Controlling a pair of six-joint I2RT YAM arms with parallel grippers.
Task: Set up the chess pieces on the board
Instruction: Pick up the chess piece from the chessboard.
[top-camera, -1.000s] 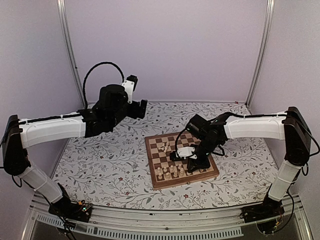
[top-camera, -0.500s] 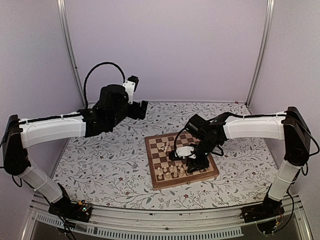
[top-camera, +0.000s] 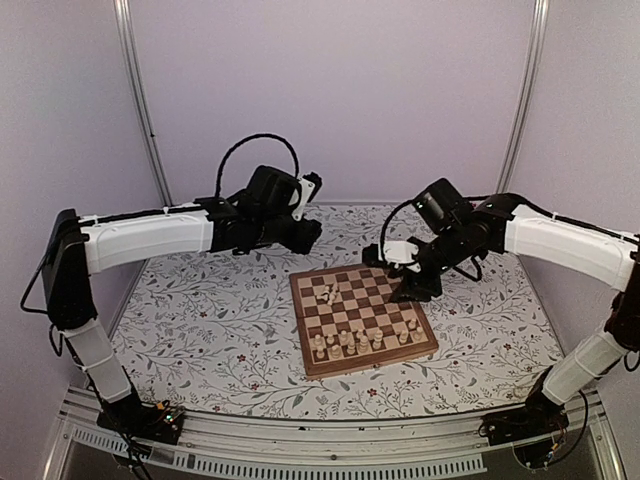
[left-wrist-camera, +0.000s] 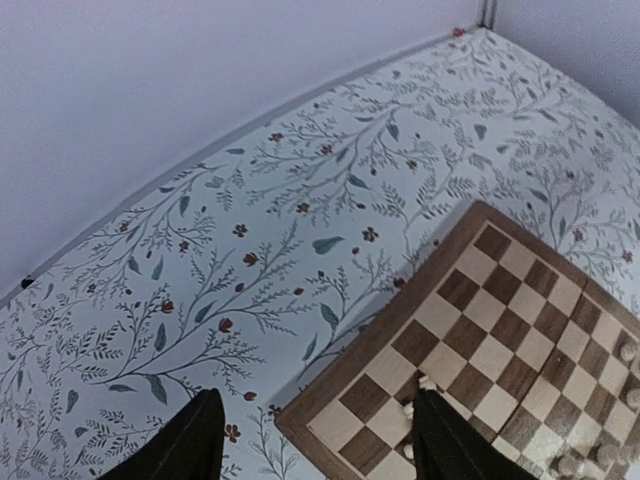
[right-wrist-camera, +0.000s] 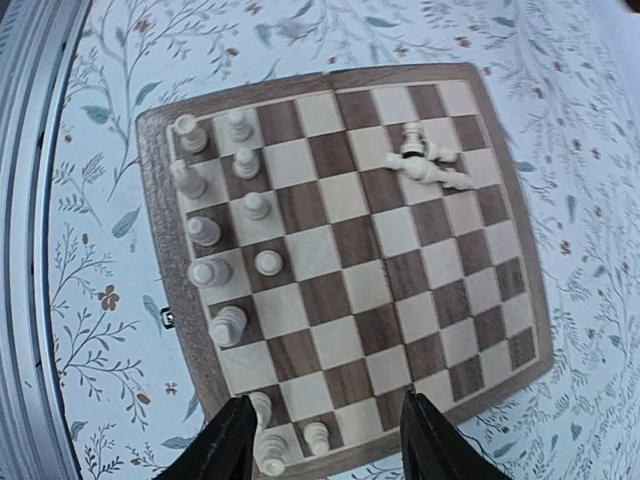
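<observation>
The floral-patterned tabletop (top-camera: 220, 320) carries everything. The square wooden chessboard with dark brown and light tan squares (top-camera: 378, 298) lies flat on it, between the two arms, so either arm can reach it.

The white-and-black left arm (top-camera: 150, 235) stretches in over the table's far side. The white-and-black right arm (top-camera: 560, 240) bends in from the other side above the board's far right edge.

The left gripper (left-wrist-camera: 315, 440) hangs above the board's far left corner. Its fingers are spread wide with nothing between them, which reads as readiness for a pick. The right gripper (right-wrist-camera: 325, 440) is also spread and empty, held high enough that its camera takes in the whole board.

Most of the small pale cream turned wooden chess pieces (top-camera: 345, 342) stand upright in two loose rows along the near edge, roughly where one side's home ranks belong. A few toppled pieces (right-wrist-camera: 430, 165) lie in a heap on squares toward the far left. They probably need lifting and setting upright, and the left gripper is the nearer one for that.
</observation>
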